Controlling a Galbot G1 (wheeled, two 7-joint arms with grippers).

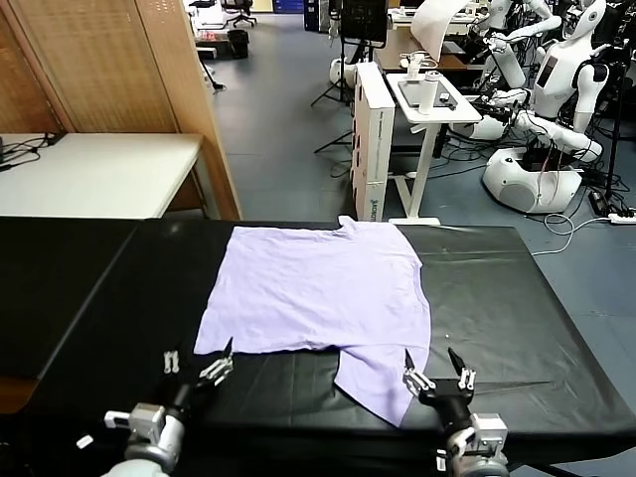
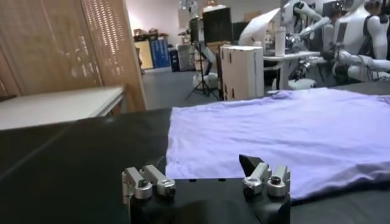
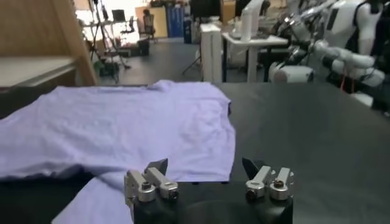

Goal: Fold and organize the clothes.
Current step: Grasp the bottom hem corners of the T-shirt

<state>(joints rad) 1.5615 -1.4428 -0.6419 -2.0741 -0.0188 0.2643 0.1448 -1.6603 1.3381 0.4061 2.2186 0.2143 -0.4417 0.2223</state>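
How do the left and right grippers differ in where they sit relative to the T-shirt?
The left gripper sits at the T-shirt's near left corner, over bare black table; the right gripper sits at the near sleeve, one jaw over cloth. Both have open jaws, hold nothing and point toward the shirt.

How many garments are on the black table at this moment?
1: a lavender T-shirt lies spread flat on the black table, its near edge between the open left gripper and open right gripper. None appears hidden.
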